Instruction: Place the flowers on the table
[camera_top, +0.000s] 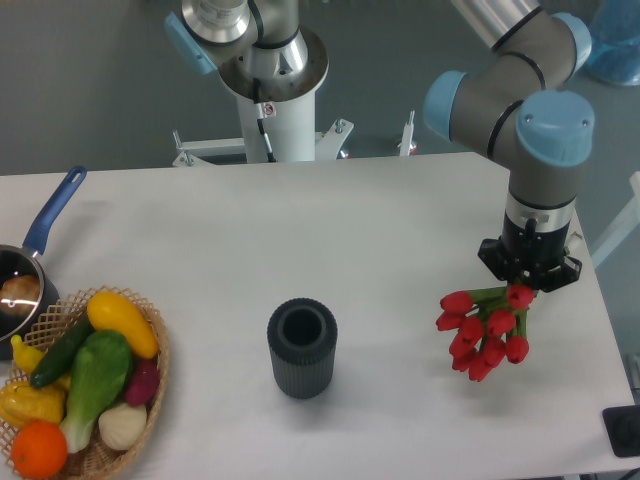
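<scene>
A bunch of red tulips (484, 332) with green stems hangs at the right side of the white table (300, 230). My gripper (528, 281) points straight down and is shut on the green stems, with the red heads spreading out below and to the left of it. The flower heads sit very close to the tabletop; I cannot tell whether they touch it. The fingertips are mostly hidden by the gripper body and the stems.
A dark ribbed cylindrical vase (302, 348) stands upright at the table's front middle. A wicker basket (90, 400) of toy vegetables and fruit sits at the front left. A blue-handled pan (30, 270) lies at the left edge. The table's right edge is near the flowers.
</scene>
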